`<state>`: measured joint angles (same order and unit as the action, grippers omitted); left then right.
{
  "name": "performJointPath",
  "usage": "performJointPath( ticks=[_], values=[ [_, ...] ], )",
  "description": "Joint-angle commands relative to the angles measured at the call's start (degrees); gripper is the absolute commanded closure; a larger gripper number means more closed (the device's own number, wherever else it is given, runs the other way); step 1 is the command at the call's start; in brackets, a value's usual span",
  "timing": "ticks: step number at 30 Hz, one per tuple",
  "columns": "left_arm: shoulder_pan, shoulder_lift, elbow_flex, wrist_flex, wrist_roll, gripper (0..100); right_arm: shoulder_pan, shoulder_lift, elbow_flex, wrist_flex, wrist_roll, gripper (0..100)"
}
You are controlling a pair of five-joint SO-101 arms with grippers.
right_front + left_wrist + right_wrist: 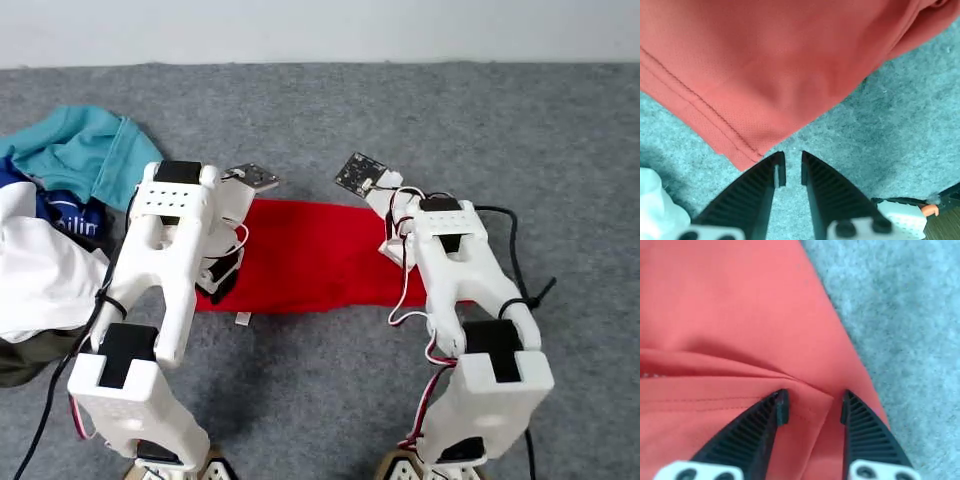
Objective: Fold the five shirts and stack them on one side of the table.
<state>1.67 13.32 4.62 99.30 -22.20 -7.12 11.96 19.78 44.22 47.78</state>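
The left gripper point(788, 170) holds nothing. Its jaws are parted by only a thin slit, and it hangs over bare grey table covering point(900, 130), just off the hemmed corner of the red shirt point(790, 65), which lies straight ahead of the fingertips. The right gripper point(812, 407) is partly open and empty, its jaws straddling a folded edge at the shirt's other end. The shirt lies flat between the two arms, its long axis running across the table from one gripper to the other, so each arm has its own short end nearest. The left likely needs to widen and advance before pinching. The unfolded pile of shirts point(50, 230) sits to the left of the left arm.
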Motion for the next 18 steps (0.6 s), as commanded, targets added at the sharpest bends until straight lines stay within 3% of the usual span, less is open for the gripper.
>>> performJointPath(
  ticks=[1, 4, 12, 18],
  values=[
    [0.35, -2.81, 0.04, 1.05, -0.44, 94, 2.24, -7.6, -0.26, -0.4, -0.26, 81.5],
    [0.35, -2.81, 0.04, 1.05, -0.44, 94, 4.26, -12.18, -0.09, 2.07, -0.26, 81.4],
    [0.35, -2.81, 0.48, 1.05, -0.44, 94, 4.35, -17.98, 0.18, 25.45, -0.7, 81.5],
    [0.44, -2.81, 1.27, 1.05, -0.44, 94, 4.53, -17.8, 7.38, 22.29, -0.53, 81.5]
  ],
)
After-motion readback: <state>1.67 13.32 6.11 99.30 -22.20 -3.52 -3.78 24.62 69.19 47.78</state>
